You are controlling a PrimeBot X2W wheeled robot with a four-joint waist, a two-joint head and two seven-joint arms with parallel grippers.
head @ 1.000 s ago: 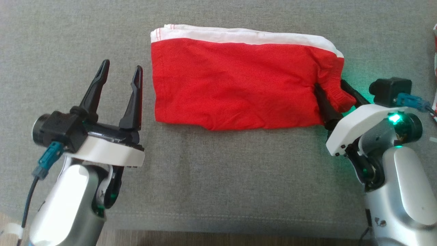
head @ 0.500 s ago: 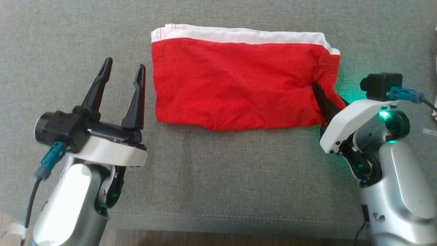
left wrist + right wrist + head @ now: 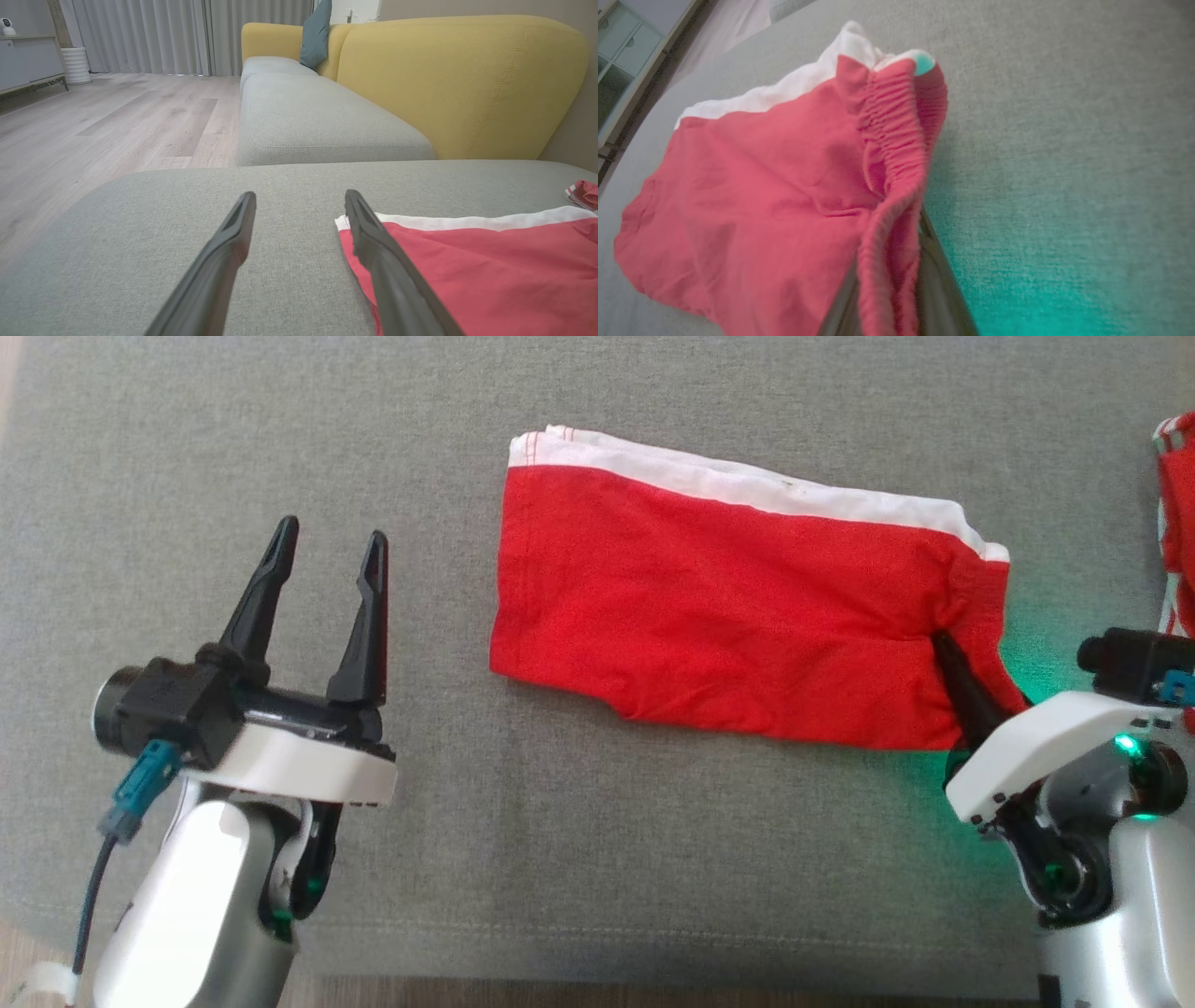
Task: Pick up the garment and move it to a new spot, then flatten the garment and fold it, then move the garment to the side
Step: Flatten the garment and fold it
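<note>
right gripper (image 3: 945,649) pinched on the garment's waistband end; left gripper (image 3: 331,532) wide and empty.
red fabric garment with a white band along its top edge (image 3: 738,607) lay folded and flat on the grey woven sofa cushion (image 3: 597,859), right of centre in the head view, tilted down toward the right. the right gripper's dark fingers (image 3: 936,289) were closed narrow on the gathered red elastic waistband (image 3: 896,140) at the garment's lower right corner; one finger lay over the cloth, the other was hidden under it. green light glowed on the cushion beside that wrist. the left gripper hovered at lower left, well apart from the garment's left edge, touching nothing. another red and white cloth (image 3: 1176,495) sat at the right edge. a yellow upholstered sofa back (image 3: 462,84) rose in the upper right of the left wrist view.
</note>
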